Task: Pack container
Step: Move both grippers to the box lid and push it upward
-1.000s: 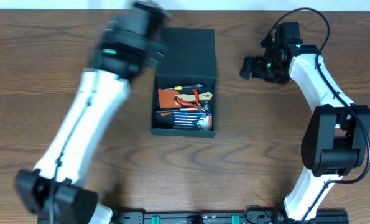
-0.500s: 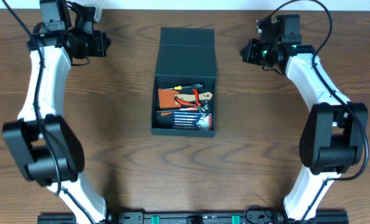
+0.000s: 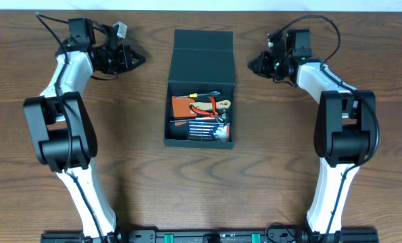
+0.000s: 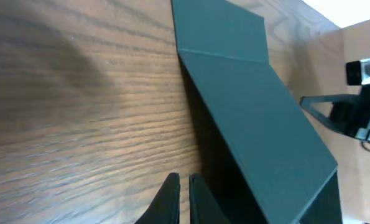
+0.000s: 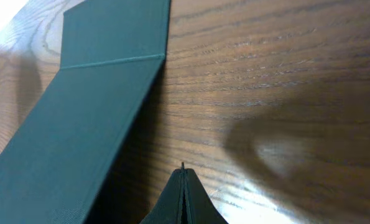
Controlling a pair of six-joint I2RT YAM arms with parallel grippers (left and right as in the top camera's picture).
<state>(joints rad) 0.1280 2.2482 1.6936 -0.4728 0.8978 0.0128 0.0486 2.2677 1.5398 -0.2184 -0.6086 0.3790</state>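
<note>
The dark teal container [image 3: 203, 61] stands mid-table with its flap lid raised at the back. Inside lie orange-handled pliers [image 3: 211, 106], a screwdriver [image 3: 202, 95] and a blue case of drill bits [image 3: 204, 129]. My left gripper [image 3: 138, 59] hovers left of the lid, apart from it and pointing at it, shut on nothing. In the left wrist view its tips [image 4: 183, 180] sit just beside the container's side [image 4: 253, 124]. My right gripper [image 3: 253, 64] hangs right of the lid, shut and empty. In the right wrist view its tips [image 5: 183, 169] point along the table next to the lid [image 5: 91, 118].
The brown wooden table [image 3: 119, 175] spreads around the container. Both arm bases stand at the front edge, left [image 3: 86, 223] and right [image 3: 329, 223]. The right arm [image 4: 359, 115] shows beyond the lid in the left wrist view.
The left arm swung from over the table to the back left, then turned toward the lid. The right gripper edged left toward the lid.
</note>
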